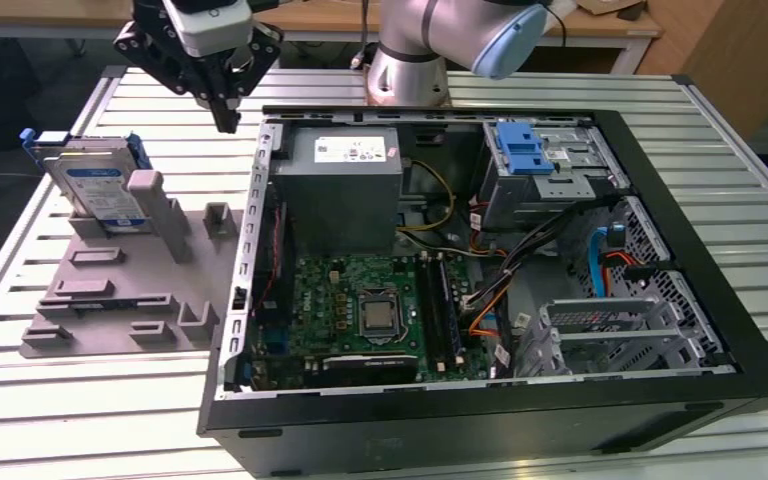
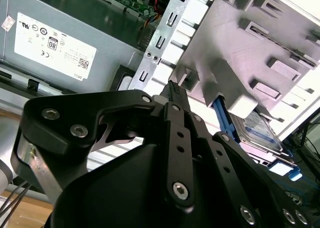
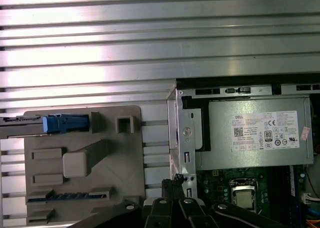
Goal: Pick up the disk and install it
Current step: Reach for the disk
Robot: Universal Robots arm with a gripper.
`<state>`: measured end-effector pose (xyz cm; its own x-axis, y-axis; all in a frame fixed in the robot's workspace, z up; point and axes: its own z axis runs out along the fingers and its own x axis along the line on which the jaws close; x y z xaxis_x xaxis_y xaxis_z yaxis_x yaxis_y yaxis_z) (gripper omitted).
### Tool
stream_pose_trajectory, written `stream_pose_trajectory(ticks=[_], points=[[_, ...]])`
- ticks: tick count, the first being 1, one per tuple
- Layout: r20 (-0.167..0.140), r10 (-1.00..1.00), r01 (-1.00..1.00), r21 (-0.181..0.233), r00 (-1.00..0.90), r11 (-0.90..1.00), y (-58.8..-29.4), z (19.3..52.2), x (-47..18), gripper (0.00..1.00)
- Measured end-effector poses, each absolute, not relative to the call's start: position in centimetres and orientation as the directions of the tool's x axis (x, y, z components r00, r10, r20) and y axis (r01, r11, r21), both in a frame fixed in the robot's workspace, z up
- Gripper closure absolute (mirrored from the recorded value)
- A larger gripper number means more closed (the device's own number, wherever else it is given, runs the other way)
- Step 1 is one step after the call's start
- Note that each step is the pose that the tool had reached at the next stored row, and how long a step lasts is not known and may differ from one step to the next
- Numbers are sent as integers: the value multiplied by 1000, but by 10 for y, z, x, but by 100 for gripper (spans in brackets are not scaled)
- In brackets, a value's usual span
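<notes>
Hand: the hand [image 1: 228, 122] is clenched, its black fingers drawn together to one tip, and it grasps nothing; it shows in both wrist views [image 2: 173, 88] [image 3: 176, 180].
Hand's place: it hangs tip-down above the tabletop [image 1: 77, 400], over the side wall of the open computer case [image 1: 704, 250].
Nearest to the hand: that metal wall lies right under the tip, with the grey power supply [image 1: 344, 170] just inside it, its white sticker facing up.
Other side of the hand: a grey holder plate [image 1: 131, 300] lies flat on the tabletop just outside the wall, toward the exterior view's left of the hand.
Disk: the disk [image 1: 101, 190] stands on edge in a slot at the holder's far end, apart from the hand and lower than it. Its white-and-blue label faces outward, and its blue carrier frame [image 3: 65, 123] is around it.
Farther from the hand: inside the case, past the power supply, lies the green motherboard [image 1: 357, 300]. A drive bay with a blue latch [image 1: 524, 150] sits toward the exterior view's right.
Farthest out: the slatted metal tabletop carries the holder and the case.
</notes>
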<state>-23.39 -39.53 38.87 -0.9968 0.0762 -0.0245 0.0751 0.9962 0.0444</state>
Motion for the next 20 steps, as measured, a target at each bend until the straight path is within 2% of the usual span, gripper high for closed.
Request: stream_pose_trajectory(ticks=[20], points=[[-24, 76, 75, 44, -997, 996, -395, 388, -239, 89]])
